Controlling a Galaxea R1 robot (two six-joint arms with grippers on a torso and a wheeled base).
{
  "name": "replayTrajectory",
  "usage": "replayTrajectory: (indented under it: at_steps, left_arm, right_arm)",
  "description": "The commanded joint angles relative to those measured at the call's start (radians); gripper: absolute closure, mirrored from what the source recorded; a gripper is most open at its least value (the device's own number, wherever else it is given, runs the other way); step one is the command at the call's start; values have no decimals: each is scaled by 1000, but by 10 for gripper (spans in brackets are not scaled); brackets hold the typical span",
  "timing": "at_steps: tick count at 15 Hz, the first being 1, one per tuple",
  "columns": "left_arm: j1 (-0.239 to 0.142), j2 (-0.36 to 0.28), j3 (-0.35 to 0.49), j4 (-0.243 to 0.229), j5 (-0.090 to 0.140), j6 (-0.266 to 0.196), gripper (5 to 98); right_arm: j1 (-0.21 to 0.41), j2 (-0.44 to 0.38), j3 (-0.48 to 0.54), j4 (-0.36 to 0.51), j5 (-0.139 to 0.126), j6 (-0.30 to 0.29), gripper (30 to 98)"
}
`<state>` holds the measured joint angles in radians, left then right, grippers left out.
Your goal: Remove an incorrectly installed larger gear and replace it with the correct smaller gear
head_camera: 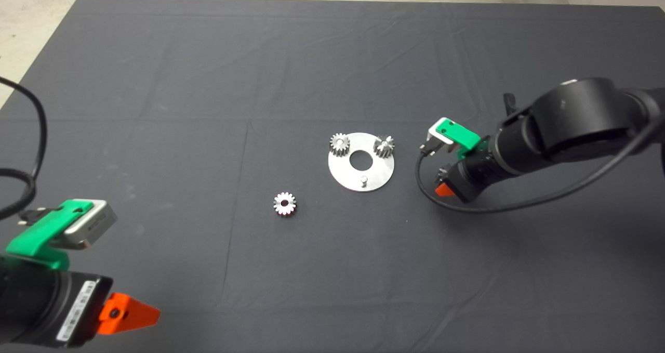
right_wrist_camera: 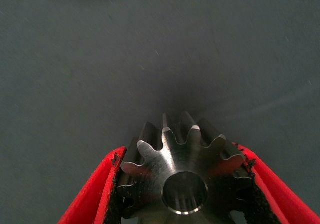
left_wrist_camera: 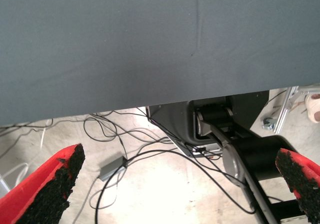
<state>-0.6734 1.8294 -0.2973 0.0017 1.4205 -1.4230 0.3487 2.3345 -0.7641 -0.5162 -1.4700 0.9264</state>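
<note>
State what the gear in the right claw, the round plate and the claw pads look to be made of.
Gear: apparently machined steel, dark grey with fine turning marks on its face.
Plate: bright metal, likely steel or aluminium, with a flat matte sheen.
Pads: black, coarse and crumbly-looking, probably foam or rubber grip, on red, seemingly plastic fingers.

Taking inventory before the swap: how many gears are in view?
4: two on the round plate, one gear on its far-left pin, another far-right; the smaller gear loose on the mat; the larger gear in the right pincer.
</note>
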Motion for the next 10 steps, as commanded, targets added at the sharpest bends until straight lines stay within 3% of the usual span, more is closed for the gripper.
replayTrajectory:
  at_steps: [1, 4, 6, 10]
  left_arm:
    - [10, 54, -151, 21, -22, 54, 54]
    - [40, 169, -284, 31, -15, 104, 54]
    - [61, 225, -341, 67, -12, 107, 54]
    - [86, 351, -455, 90, 3, 108, 54]
  right_arm:
    - [-61, -26, 36, -7, 0, 3, 784]
    - [-105, -27, 36, -76, 0, 5, 784]
    - [-111, -28, 36, -84, 0, 3, 783]
    - [-115, -28, 34, -100, 2, 0, 784]
